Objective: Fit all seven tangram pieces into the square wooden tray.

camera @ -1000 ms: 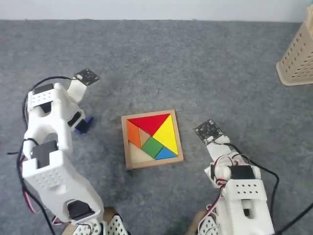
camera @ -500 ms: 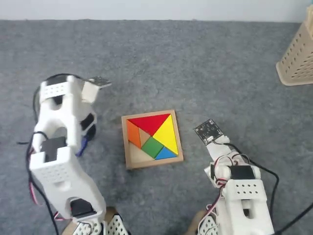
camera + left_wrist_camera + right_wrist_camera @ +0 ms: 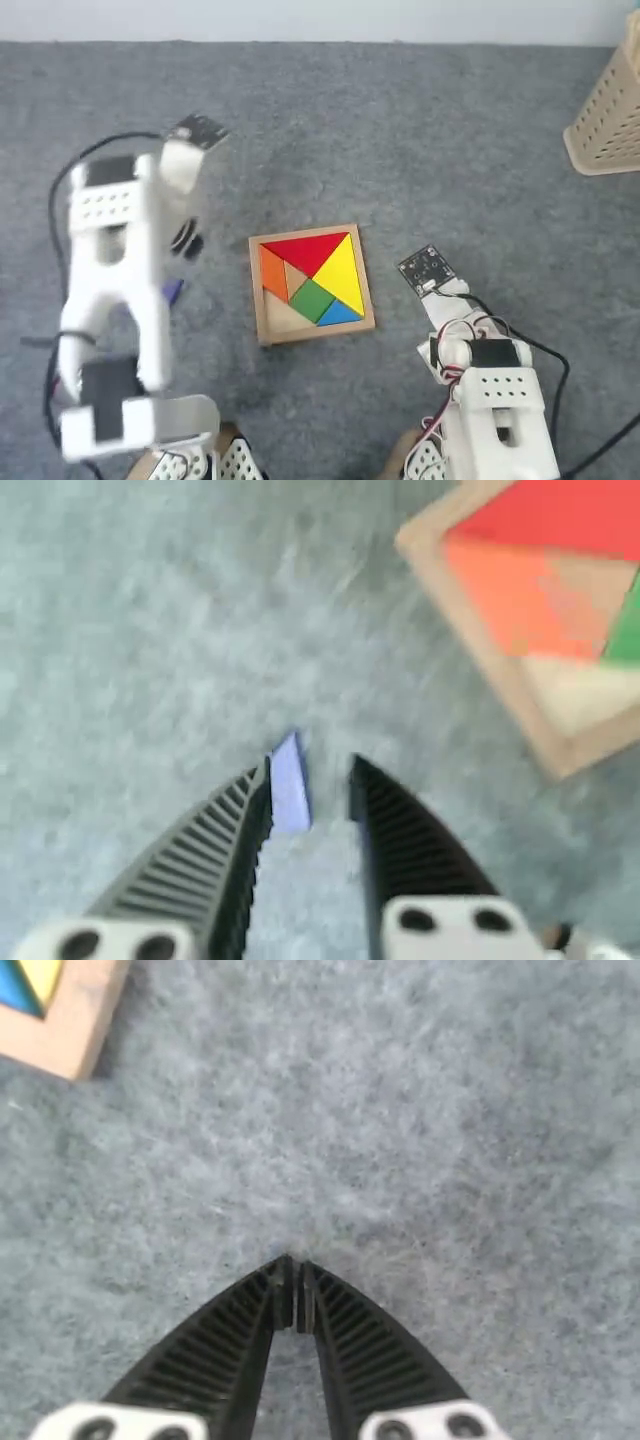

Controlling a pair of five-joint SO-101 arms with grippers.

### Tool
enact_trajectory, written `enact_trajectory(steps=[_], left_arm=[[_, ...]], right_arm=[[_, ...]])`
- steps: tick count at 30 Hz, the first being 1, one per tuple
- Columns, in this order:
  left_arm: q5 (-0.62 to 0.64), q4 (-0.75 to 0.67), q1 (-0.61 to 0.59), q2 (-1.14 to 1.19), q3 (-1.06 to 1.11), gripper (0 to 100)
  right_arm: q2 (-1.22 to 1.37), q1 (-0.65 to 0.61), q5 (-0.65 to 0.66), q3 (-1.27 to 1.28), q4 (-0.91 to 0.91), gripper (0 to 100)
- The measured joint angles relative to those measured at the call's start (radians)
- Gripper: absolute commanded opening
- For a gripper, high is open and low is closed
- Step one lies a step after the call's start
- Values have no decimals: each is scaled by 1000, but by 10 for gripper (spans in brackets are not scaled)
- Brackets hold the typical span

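Observation:
The square wooden tray (image 3: 262, 332) lies mid-table holding red, yellow, orange, green and blue pieces, with bare wood at its front left. A thin blue-purple piece (image 3: 172, 290) is on the carpet left of the tray. In the left wrist view that piece (image 3: 290, 792) stands between the tips of my left gripper (image 3: 308, 780), against one finger, with carpet showing beside the other; the jaws are open. The left arm (image 3: 110, 250) rises high over it. My right gripper (image 3: 295, 1290) is shut and empty over bare carpet, right of the tray's corner (image 3: 62, 1022).
A beige perforated container (image 3: 610, 110) stands at the far right edge. The right arm (image 3: 470, 350) sits front right of the tray. Grey carpet covers the whole table, with open room behind the tray.
The left arm has lifted and swung over the last second. The blue-purple piece now shows closer to the front than before. The right arm and the tray have not moved.

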Motion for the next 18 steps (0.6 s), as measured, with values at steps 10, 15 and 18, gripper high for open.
enact_trajectory(steps=[10, 15, 18], left_arm=[[-198, -221, -166, -18, 305, 160], [-212, -336, -166, -18, 397, 189], [-212, -370, -172, 6, 399, 188]], right_arm=[[0, 0, 0, 0, 0, 9], [0, 0, 0, 0, 0, 9], [0, 0, 0, 0, 0, 9]])
